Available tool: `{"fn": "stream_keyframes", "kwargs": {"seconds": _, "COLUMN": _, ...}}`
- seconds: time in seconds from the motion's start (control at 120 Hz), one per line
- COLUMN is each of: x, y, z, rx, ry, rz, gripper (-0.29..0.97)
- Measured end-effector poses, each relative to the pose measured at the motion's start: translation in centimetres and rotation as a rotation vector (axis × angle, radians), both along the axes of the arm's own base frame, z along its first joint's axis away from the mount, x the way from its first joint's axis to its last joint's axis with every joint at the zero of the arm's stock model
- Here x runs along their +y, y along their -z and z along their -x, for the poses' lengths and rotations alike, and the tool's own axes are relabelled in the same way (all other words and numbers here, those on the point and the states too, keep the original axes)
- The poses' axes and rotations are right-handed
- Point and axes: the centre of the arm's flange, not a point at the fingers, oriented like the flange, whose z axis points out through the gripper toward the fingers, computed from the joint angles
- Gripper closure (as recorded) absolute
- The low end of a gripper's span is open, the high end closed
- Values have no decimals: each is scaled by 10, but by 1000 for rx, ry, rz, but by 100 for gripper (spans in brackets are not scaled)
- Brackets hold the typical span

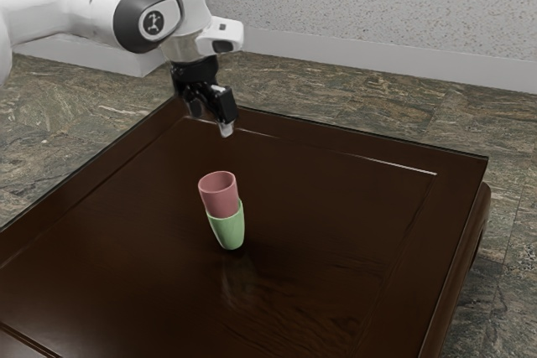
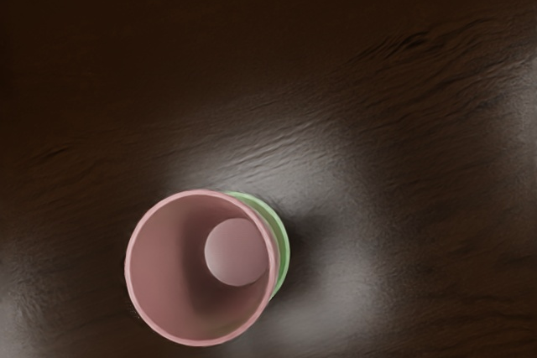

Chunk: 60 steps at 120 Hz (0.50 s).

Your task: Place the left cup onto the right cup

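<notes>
Pink cup (image 1: 219, 191) nested in the green cup (image 1: 228, 229), mid-table.
From the exterior view's left, the arm holds the gripper (image 1: 211, 121) above the dark wooden table's (image 1: 352, 232) far edge, fingers parted and empty. Right of it and nearer the camera, the stacked cups stand leaning slightly.

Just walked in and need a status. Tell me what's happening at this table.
A Franka arm is working on stacking two cups. The pink cup sits nested in the green cup, and the pair leans a little on the dark wooden table. The end effector hangs above them, open, holding nothing and apart from both cups. The stacking looks done.
</notes>
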Motion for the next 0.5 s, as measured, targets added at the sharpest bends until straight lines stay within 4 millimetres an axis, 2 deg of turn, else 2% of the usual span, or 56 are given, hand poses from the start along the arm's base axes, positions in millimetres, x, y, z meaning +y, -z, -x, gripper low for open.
{"fn": "stream_keyframes", "kwargs": {"seconds": 0.108, "x": 12, "y": -26, "z": -12, "rx": -31, "ry": -24, "rz": -1, "gripper": 0}}
{"fn": "stream_keyframes", "kwargs": {"seconds": 0.192, "x": 21, "y": -37, "z": -18, "rx": -42, "ry": -41, "rz": -2, "gripper": 0}}
{"fn": "stream_keyframes", "kwargs": {"seconds": 0.5, "x": 19, "y": -40, "z": -16, "rx": -25, "ry": -35, "rz": -4, "gripper": 0}}
